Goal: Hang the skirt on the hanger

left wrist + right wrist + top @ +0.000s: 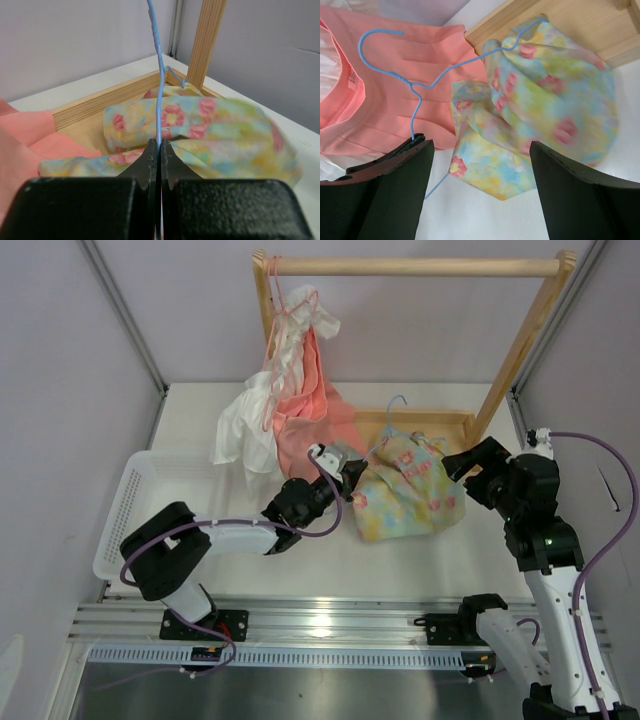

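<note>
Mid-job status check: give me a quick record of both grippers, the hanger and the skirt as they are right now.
left gripper: shut on the hanger wire
right gripper: open over the skirt, holding nothing
hanger: light blue; one arm runs into the skirt's folds
skirt: hanging from the hanger in front of the wooden rack base, beside the salmon garment
progress: how far the skirt sits on the hanger cannot be told
</note>
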`<state>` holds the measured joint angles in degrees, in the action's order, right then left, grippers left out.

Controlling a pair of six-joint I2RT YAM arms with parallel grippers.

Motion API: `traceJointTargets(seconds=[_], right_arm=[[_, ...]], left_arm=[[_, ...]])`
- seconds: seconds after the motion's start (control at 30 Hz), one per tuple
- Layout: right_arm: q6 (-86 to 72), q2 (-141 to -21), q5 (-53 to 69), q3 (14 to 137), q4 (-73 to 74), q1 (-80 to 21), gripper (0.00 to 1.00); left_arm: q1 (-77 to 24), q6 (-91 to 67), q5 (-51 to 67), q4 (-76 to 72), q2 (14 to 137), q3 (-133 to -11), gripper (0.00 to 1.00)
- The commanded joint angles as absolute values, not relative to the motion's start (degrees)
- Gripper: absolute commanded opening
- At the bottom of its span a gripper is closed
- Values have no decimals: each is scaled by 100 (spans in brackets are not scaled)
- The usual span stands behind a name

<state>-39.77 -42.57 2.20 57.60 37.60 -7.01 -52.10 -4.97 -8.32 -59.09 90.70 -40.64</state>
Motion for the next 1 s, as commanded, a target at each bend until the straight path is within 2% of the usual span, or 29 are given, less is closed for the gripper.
traceJointTargets(seconds=[0.0, 0.27, 0.4, 0.6, 0.8, 0.97], right_arm=[[-3841, -4587, 184, 5906, 3473, -686, 84], [-4270, -6098, 843, 5687, 1909, -703, 82], [-4307, -6502, 721, 5827, 1495, -940, 83], [-4193, -6636, 300, 5950, 1318, -1440, 83], [-3885, -6205, -509, 5748, 1204, -1722, 84], [-3814, -6354, -484, 5888, 1081, -1740, 84]], left_arm=[[-5194, -571, -555, -6355, 9149, -4456, 0], [-5194, -738, 166, -6364, 9158, -4482, 0], [-5212, -870, 500, -6241, 9369, -4684, 0], [-5273, -905, 562, -5924, 9615, -5106, 0], [-5291, -923, 738, -5687, 9703, -5309, 0], [-5352, -888, 800, -5555, 9703, -5370, 0]])
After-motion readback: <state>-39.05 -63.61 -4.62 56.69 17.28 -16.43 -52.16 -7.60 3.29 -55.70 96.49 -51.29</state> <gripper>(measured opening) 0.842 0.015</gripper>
